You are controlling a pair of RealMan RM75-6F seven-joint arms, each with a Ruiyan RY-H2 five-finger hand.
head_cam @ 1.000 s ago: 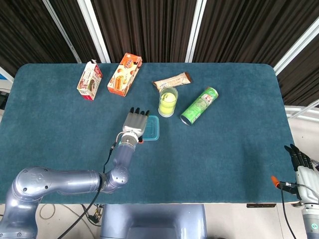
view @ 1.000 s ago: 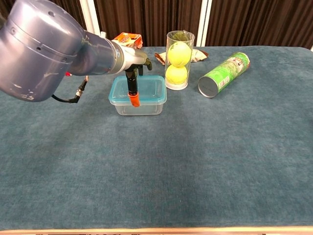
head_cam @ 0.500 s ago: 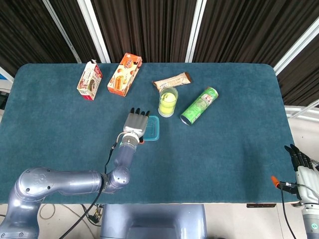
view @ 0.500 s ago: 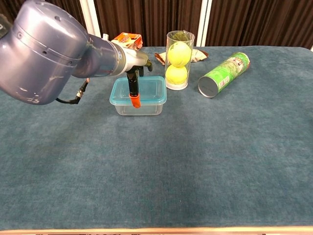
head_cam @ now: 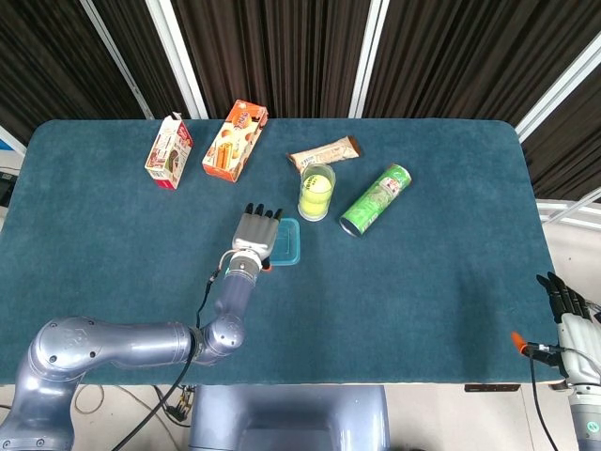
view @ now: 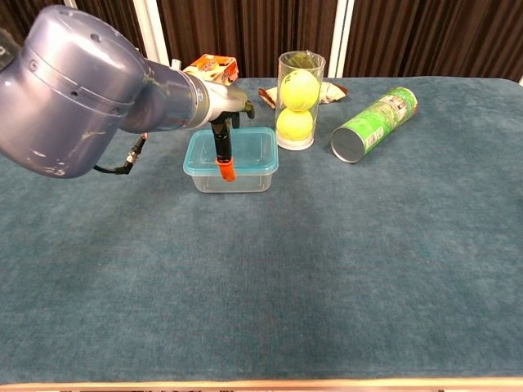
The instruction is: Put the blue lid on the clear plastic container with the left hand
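Observation:
The blue lid (head_cam: 287,242) lies flat on top of the clear plastic container (view: 233,181), its rim (view: 252,149) level with the box in the chest view. My left hand (head_cam: 254,233) hovers flat over the lid's left part, fingers stretched out and pointing to the table's far side. In the chest view its dark thumb with an orange tip (view: 225,169) hangs down in front of the container. Whether the palm touches the lid I cannot tell. It grips nothing. My right hand (head_cam: 569,310) stays off the table's near right corner, fingers straight, empty.
A clear tube with tennis balls (head_cam: 315,192) stands just beyond the container on its right, with a green chip can (head_cam: 376,199) lying further right. A snack bar (head_cam: 324,153), an orange box (head_cam: 235,141) and a red-white carton (head_cam: 169,150) lie along the back.
My left arm has shifted only slightly; the hand stays over the lid, which stays on the container. The right hand has not moved.

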